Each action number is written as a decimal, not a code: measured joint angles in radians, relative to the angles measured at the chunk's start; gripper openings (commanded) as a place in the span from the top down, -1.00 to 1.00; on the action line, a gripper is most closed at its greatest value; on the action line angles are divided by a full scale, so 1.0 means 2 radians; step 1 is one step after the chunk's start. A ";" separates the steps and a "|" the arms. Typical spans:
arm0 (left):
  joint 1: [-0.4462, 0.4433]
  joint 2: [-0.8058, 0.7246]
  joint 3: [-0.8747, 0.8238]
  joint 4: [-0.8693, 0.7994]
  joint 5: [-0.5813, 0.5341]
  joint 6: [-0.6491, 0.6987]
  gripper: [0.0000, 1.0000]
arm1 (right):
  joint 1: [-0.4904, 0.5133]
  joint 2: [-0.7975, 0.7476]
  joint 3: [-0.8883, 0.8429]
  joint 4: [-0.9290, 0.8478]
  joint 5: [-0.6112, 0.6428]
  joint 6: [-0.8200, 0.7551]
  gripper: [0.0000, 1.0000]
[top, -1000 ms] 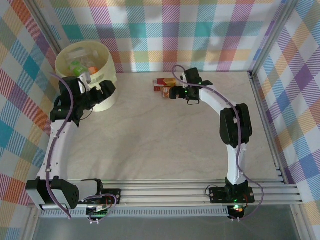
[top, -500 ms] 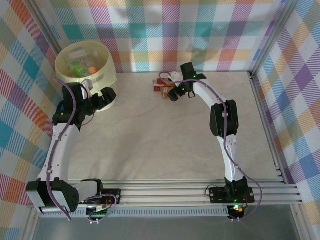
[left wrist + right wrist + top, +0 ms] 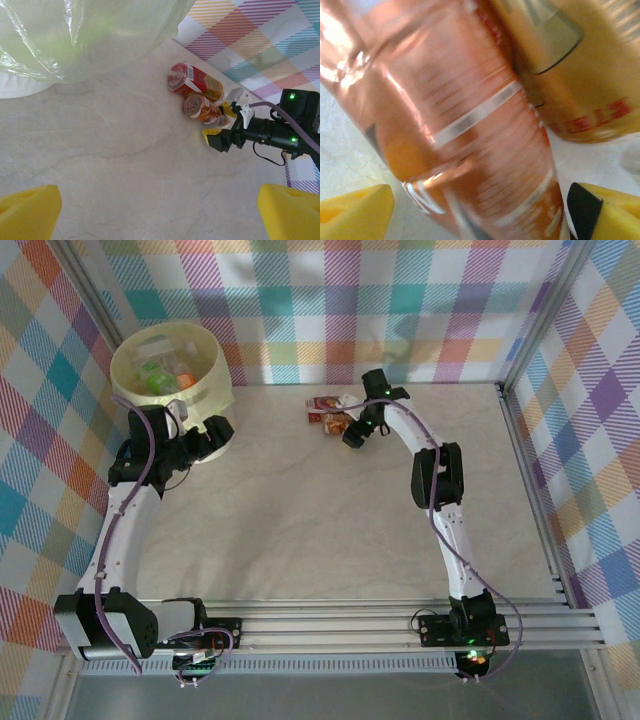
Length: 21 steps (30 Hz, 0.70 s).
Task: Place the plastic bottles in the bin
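Bottles: red-labelled bottle (image 3: 192, 82) and orange bottle (image 3: 202, 110) lie touching on table (image 3: 300, 510), far middle by back wall. More bottles (image 3: 158, 375) sit inside bin (image 3: 215, 390), far left corner. Right claw (image 3: 219, 120) straddles orange bottle, fingers spread; contact hard to judge through blur. Left claw (image 3: 160, 215) spread wide, just beside bin wall.
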<state>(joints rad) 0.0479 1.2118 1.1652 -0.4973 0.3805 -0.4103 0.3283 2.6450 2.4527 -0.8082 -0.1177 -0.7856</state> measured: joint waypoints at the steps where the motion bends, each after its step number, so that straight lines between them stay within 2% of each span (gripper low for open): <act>1: 0.000 0.000 0.000 0.000 0.000 0.000 -1.00 | 0.000 0.001 0.000 -0.010 0.000 -0.005 -0.69; 5: 0.000 0.000 0.000 0.000 0.000 0.000 -1.00 | 0.000 -0.002 -0.010 -0.021 -0.004 -0.015 -0.54; 8: 0.000 0.000 -0.002 0.000 0.000 0.000 -1.00 | 0.000 -0.025 -0.053 -0.002 -0.005 -0.015 -0.21; 10: 0.000 0.000 -0.004 0.001 0.000 0.000 -1.00 | 0.001 -0.043 -0.088 0.013 -0.005 -0.013 -0.09; 16: 0.000 0.000 -0.017 0.005 0.008 -0.002 -1.00 | 0.009 -0.100 -0.189 0.057 0.017 0.002 0.17; 21: -0.011 -0.004 -0.051 0.043 0.034 -0.028 -1.00 | 0.017 -0.174 -0.294 0.090 0.032 0.060 0.31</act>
<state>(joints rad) 0.0261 1.2045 1.0626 -0.4114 0.4480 -0.4660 0.3622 2.2974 1.8648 -0.6285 -0.0528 -0.6655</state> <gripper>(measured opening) 0.997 0.417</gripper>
